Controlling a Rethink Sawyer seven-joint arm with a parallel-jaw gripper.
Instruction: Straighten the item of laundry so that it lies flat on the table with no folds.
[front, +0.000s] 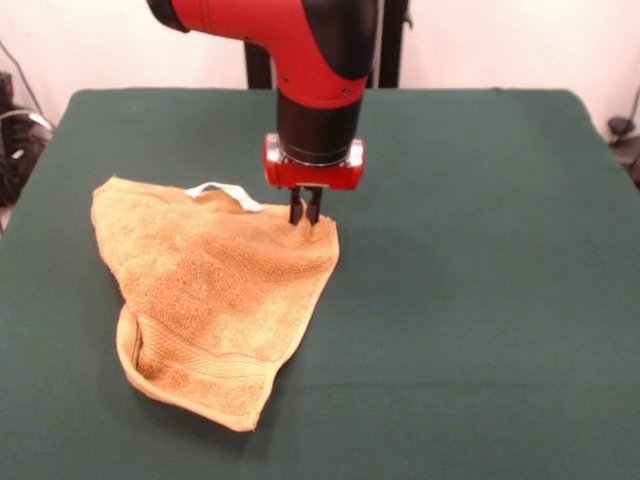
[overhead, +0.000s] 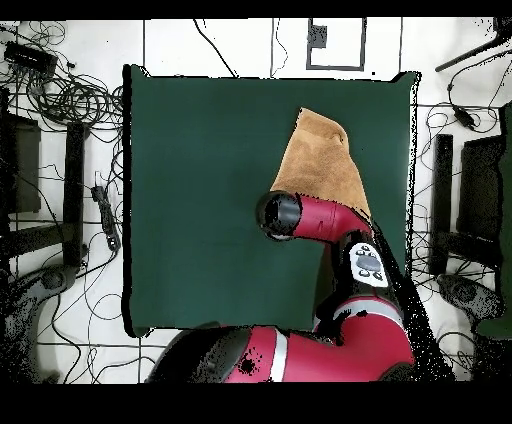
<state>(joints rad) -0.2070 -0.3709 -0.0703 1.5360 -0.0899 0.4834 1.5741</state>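
The item of laundry (front: 210, 290) is a golden-orange terry towel, lying folded into a rough triangle on the left half of the table (front: 480, 300). A white tag loop (front: 225, 190) shows on its far edge, and a woven band (front: 195, 358) runs near its front tip. My gripper (front: 304, 210) points straight down at the towel's far right corner. Its dark fingers stand close together, pinching that slightly raised corner. In the overhead view the towel (overhead: 320, 155) spreads out from under the arm's end (overhead: 282, 215), which hides the fingers.
The green table (overhead: 200, 200) stretches wide on the towel's other side. Cables and stands (overhead: 70, 100) lie on the floor around the table's edges. The red arm (overhead: 345, 300) reaches in over the table's bottom right in the overhead view.
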